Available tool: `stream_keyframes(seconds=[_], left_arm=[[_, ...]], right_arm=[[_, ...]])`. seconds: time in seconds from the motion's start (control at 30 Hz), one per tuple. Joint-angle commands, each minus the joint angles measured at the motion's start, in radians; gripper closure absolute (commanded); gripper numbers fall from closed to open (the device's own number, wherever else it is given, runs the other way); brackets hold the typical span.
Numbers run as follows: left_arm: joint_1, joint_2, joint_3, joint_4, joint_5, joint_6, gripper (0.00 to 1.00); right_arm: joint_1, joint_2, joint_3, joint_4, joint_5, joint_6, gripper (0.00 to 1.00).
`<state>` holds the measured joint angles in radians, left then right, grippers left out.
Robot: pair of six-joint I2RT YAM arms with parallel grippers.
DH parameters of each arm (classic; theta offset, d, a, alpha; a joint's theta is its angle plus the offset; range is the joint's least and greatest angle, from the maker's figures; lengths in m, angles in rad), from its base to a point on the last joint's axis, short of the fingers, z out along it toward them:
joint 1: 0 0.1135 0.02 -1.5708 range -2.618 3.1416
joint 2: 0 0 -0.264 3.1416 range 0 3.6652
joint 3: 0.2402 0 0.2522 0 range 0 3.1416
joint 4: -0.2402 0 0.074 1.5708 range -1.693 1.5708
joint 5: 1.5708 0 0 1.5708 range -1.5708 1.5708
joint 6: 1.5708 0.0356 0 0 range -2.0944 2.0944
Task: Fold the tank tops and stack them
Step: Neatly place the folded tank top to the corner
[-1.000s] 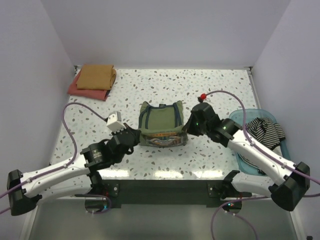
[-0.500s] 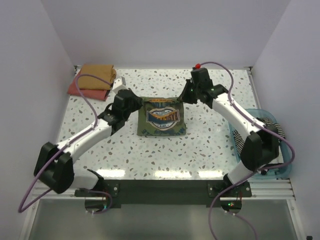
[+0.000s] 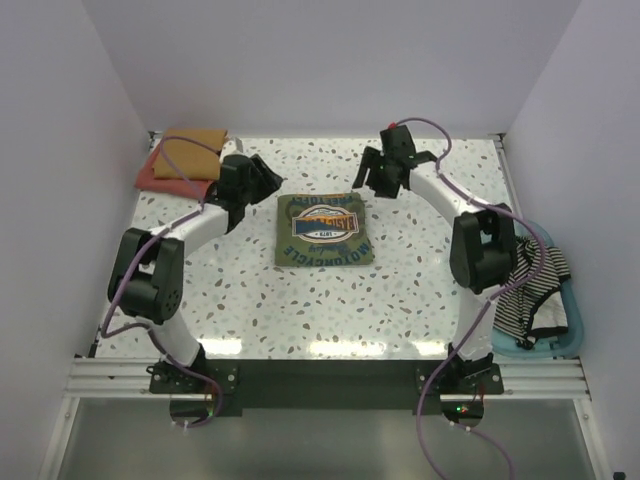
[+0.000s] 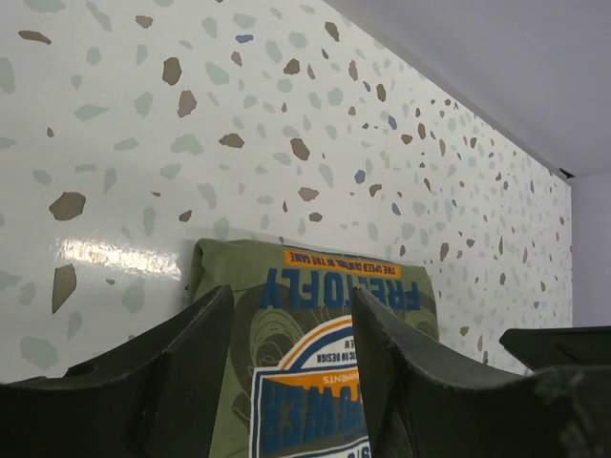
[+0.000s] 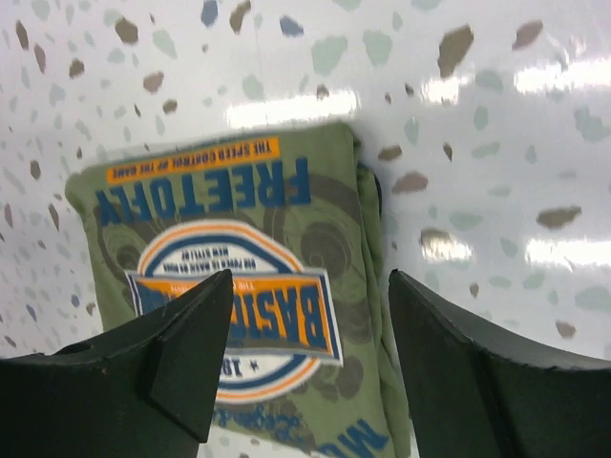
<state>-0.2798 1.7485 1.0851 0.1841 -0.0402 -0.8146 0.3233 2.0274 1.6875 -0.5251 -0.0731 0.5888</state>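
Olive green tank top (image 3: 325, 230) is lying folded flat in the middle of the bench (image 3: 420, 300), graphic side up. Both hands are parked at its far edge: left hand (image 3: 262, 178) off the far-left corner, right hand (image 3: 375, 180) off the far-right. Each has its fingers spread apart with nothing gripped. The mustard top (image 3: 195, 150) sits folded on the red one (image 3: 150, 178) in the far-left corner. The striped top (image 3: 530, 288) is bunched up over on the right, hanging out of the blue basket (image 3: 545, 345).
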Motion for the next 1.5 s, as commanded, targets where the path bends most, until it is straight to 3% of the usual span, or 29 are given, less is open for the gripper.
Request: stream_keyframes(seconds=[0.0,0.07,0.2,0.27,0.4,0.7,0.87,1.07,1.3,1.47], left_arm=[[-0.001,-0.133,0.000,-0.083,-0.020,0.000,0.42],[-0.002,-0.173,-0.075,-0.099,-0.004,-0.009,0.42],[-0.001,-0.228,-0.200,-0.086,0.034,-0.003,0.30],[0.001,-0.244,-0.243,-0.083,0.057,0.008,0.29],[0.013,-0.209,-0.246,-0.103,0.141,0.040,0.25],[0.079,-0.124,-0.289,-0.025,0.296,0.022,0.24],[0.083,-0.057,-0.266,0.005,0.364,0.023,0.24],[0.082,-0.006,-0.292,0.015,0.384,0.019,0.24],[0.051,-0.001,-0.315,-0.023,0.281,0.015,0.25],[0.051,0.013,-0.298,-0.035,0.275,0.015,0.26]], right_arm=[[0.049,-0.180,-0.113,0.026,0.070,-0.044,0.31],[0.132,-0.235,-0.191,0.025,0.154,-0.058,0.33],[0.279,-0.265,-0.304,0.082,0.170,-0.035,0.35],[0.322,-0.257,-0.331,0.106,0.179,-0.020,0.36],[0.480,-0.211,-0.316,0.129,0.249,-0.036,0.36],[0.683,-0.124,-0.217,0.160,0.446,-0.196,0.31],[0.731,-0.036,-0.103,0.091,0.578,-0.247,0.31],[0.731,-0.068,-0.126,0.079,0.622,-0.247,0.29],[0.734,-0.053,-0.150,0.155,0.516,-0.314,0.27],[0.746,0.027,-0.102,0.165,0.571,-0.359,0.28]])
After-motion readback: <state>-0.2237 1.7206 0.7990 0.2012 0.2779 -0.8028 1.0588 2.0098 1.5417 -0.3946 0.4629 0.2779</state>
